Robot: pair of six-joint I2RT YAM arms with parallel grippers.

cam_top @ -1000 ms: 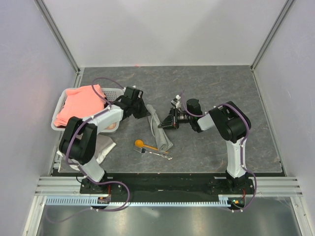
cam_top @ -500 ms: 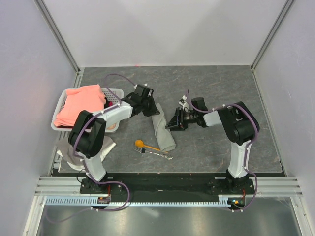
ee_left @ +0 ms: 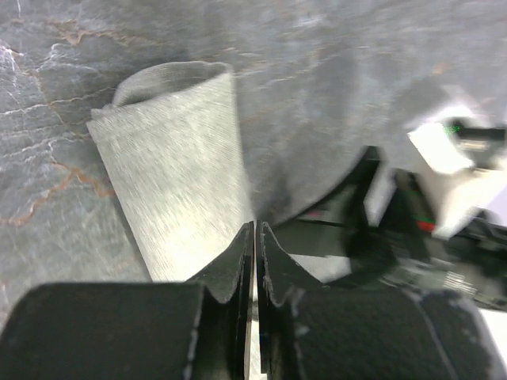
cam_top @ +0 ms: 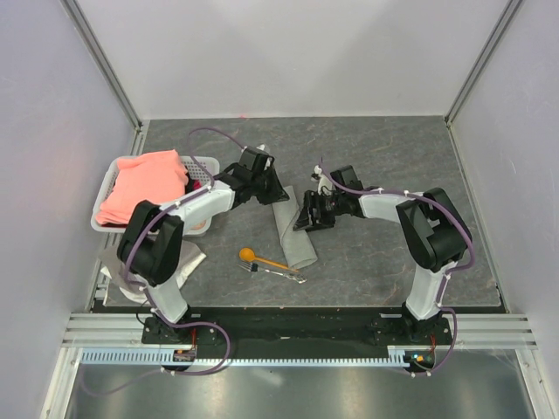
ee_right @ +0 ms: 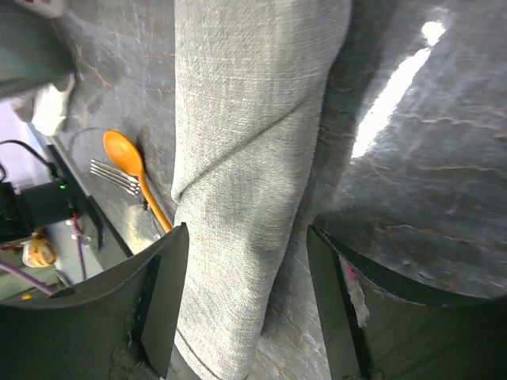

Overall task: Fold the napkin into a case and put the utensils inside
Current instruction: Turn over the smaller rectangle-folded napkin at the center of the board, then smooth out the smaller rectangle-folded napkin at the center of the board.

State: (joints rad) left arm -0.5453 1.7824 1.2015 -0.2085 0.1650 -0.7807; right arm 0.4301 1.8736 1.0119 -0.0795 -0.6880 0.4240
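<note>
Left gripper (ee_left: 255,231) is up above the far end of the napkin (cam_top: 293,237), jaws clenched on nothing. A pale sliver between the tips reads as cloth, but it lies below them, not in a pinch. The napkin lies mid-table as a narrow folded strip running toward the arms, with one flap lapped diagonally across it. At its near end, on the left side, sits the spoon (ee_right: 131,162), handle reaching up to the cloth. The fork (ee_right: 115,176) is alongside, and both are out on the table (cam_top: 376,157), not tucked in. Over to the right gripper (ee_right: 245,237): jaws released and spread wide, straddling the strip with a finger on each side.

On handling, this cloth looks thin, light and floppy. Lifted by one point it'll likely sag and unfold, and dragged it may slide. Best hold, I'd judge, is a pinch through all layers at a folded edge, with both ends controlled.
</note>
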